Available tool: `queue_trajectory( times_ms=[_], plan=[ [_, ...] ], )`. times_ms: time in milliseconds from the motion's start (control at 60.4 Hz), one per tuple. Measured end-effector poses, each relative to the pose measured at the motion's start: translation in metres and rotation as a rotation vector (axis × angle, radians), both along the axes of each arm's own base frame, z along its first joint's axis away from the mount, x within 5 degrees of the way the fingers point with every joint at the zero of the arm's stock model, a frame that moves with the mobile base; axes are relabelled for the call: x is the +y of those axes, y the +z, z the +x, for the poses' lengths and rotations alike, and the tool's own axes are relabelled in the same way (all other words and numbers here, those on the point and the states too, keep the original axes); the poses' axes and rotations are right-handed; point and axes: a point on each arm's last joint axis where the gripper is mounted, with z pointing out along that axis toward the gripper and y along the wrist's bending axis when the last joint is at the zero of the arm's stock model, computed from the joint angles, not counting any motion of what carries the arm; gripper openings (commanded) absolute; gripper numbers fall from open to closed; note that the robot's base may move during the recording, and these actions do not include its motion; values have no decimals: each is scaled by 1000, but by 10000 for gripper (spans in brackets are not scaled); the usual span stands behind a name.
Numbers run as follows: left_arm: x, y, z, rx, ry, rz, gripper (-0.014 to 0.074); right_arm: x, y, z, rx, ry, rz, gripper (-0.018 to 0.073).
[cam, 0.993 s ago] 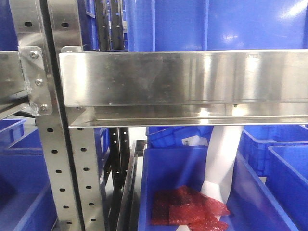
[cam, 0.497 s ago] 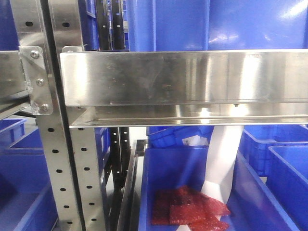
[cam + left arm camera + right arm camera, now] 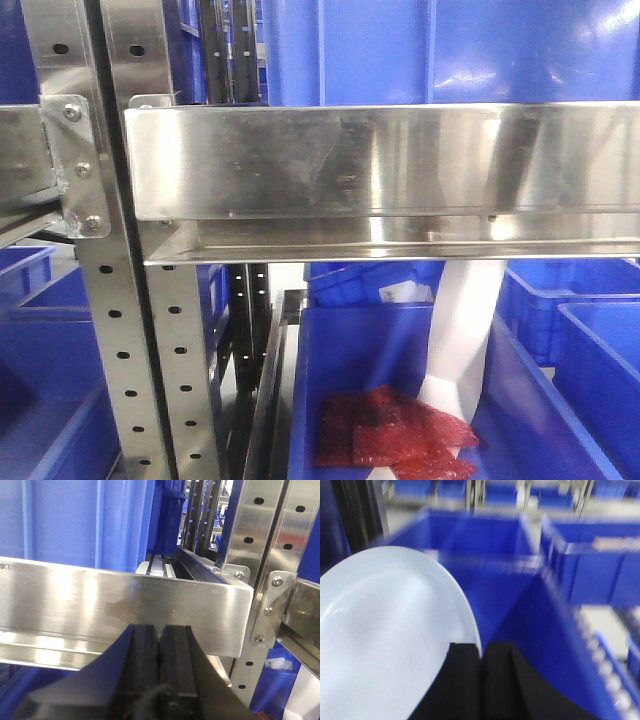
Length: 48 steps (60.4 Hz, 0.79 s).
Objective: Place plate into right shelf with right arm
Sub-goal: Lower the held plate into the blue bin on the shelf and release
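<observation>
The right gripper (image 3: pixel 480 655) pinches the plate (image 3: pixel 385 640) by its rim, one black finger on each face, the jaws nearly together. The plate hangs above blue bins (image 3: pixel 485 545) (this view is blurred). The left gripper (image 3: pixel 159 645) has its pads pressed flat together, empty, just before the left shelf's steel beam.

Crumpled red bags (image 3: pixel 395 430) beside white sheet (image 3: pixel 462 335) (upright).
</observation>
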Motion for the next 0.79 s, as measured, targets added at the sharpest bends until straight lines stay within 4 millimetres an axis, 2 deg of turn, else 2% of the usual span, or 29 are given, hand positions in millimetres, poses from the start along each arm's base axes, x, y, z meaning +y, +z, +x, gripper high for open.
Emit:
queue_trajectory(
  times_ms=[99,166,265,381,480,546,679,794],
  plan=[
    [0,0,0,0,0,0,-47,3,-21,15,53,0,-10,62],
    [0,0,0,0,0,0,-47,4,-29,21,74,0,-14,96],
    [0,0,0,0,0,0,-47,4,-32,23,81,0,-15,267],
    [0,0,0,0,0,0,-47,4,-31,23,74,1,-14,515],
    [0,0,0,0,0,0,-47,4,-28,21,67,1,-12,627],
    [0,0,0,0,0,0,-47,3,-25,19,69,-2,-13,621],
    [0,0,0,0,0,0,-47,-1,-7,1,61,-15,-10,573],
    [0,0,0,0,0,0,-47,-7,17,-23,32,-27,-3,433]
  ],
)
